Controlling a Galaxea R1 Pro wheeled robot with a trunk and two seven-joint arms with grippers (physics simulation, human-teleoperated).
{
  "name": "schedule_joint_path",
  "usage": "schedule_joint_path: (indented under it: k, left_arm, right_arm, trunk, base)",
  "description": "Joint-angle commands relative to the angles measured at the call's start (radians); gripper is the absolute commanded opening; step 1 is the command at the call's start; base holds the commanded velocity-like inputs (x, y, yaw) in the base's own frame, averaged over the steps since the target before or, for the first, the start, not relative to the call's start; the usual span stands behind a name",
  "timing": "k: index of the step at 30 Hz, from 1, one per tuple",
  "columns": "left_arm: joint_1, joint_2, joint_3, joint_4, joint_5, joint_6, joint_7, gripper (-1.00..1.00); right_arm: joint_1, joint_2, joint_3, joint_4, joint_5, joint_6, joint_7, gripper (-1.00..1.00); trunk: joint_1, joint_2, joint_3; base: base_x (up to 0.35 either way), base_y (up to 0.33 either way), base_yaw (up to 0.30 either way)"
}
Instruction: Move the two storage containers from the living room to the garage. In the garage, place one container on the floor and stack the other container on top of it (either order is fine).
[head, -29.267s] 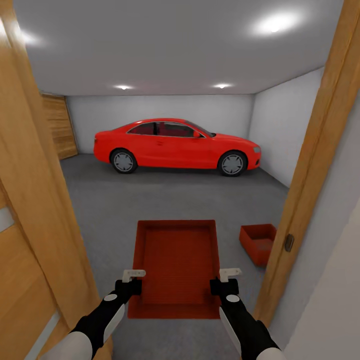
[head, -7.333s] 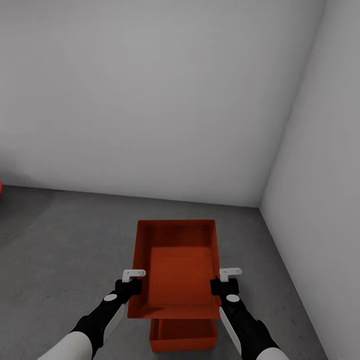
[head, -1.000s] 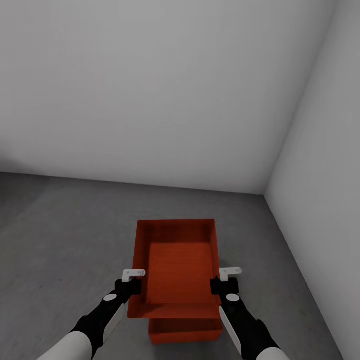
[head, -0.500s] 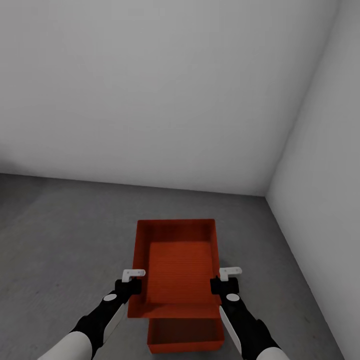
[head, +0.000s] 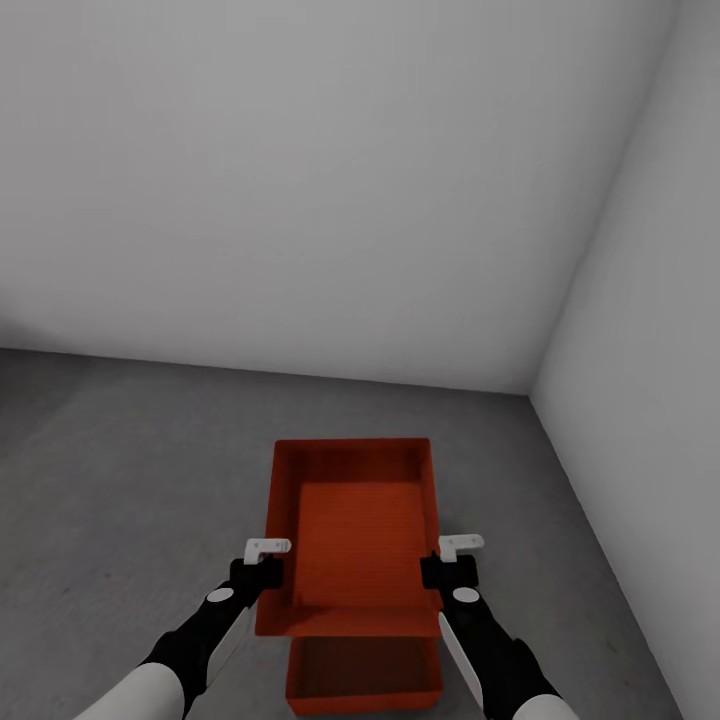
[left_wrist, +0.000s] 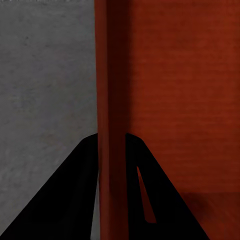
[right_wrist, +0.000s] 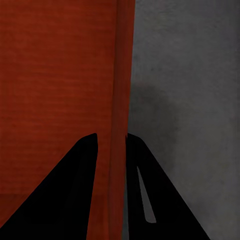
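Upper storage container (head: 352, 540) held in air between both arms, open side up, ribbed bottom visible. Left gripper (head: 264, 560) clamped on its left wall (left_wrist: 111, 100); right gripper (head: 452, 558) clamped on its right wall (right_wrist: 121, 100), one finger each side of wall. Lower storage container (head: 362, 678) on grey concrete floor (head: 120, 500), directly beneath, near end projecting past held one. White walls (head: 300, 180) meet in corner ahead right.
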Motion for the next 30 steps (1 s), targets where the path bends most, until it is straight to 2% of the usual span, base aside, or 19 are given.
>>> schedule_joint_path:
  k: [1,30]
  left_arm:
    - [0.0,-0.001,-0.044,0.005,0.015,-0.002,-0.007,-1.0]
    - [0.0,-0.002,-0.044,0.005,0.015,-0.002,-0.009,-1.0]
  right_arm:
    - [0.0,0.03,0.048,-0.016,0.012,-0.002,0.002,-1.0]
    - [0.0,0.029,0.047,-0.016,0.012,-0.002,0.002,-1.0]
  trunk:
    - [0.0,0.0,-0.001]
    - [0.107,-0.196,-0.089]
  base:
    - [0.006,-0.006,0.0]
    - [0.0,-0.001,0.0]
